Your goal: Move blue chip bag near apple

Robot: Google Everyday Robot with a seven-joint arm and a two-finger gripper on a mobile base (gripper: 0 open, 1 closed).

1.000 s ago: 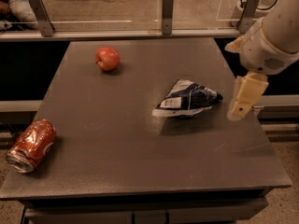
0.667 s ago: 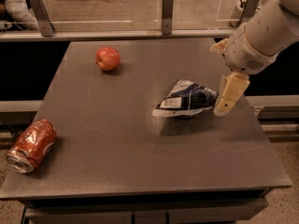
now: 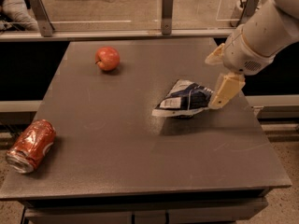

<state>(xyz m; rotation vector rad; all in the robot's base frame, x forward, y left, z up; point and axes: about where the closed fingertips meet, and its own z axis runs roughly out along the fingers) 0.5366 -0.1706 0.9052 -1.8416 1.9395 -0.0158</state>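
The blue chip bag [image 3: 186, 99] lies crumpled on the grey table [image 3: 117, 157], right of centre, dark navy with white label patches. The apple [image 3: 107, 58] is red and stands at the far left part of the table, well apart from the bag. My gripper [image 3: 220, 97] hangs from the white arm [image 3: 261, 31] at the right. Its cream finger tip is near the bag's right end, still well above the table.
A crushed red soda can [image 3: 31, 145] lies at the table's front left corner. A glass-panelled rail with metal posts [image 3: 167, 12] runs behind the table. The table's right edge is just under the arm.
My gripper has moved left from beside the table's right edge toward the bag and now hovers above the table near its right end. The bag, apple and can have not moved.
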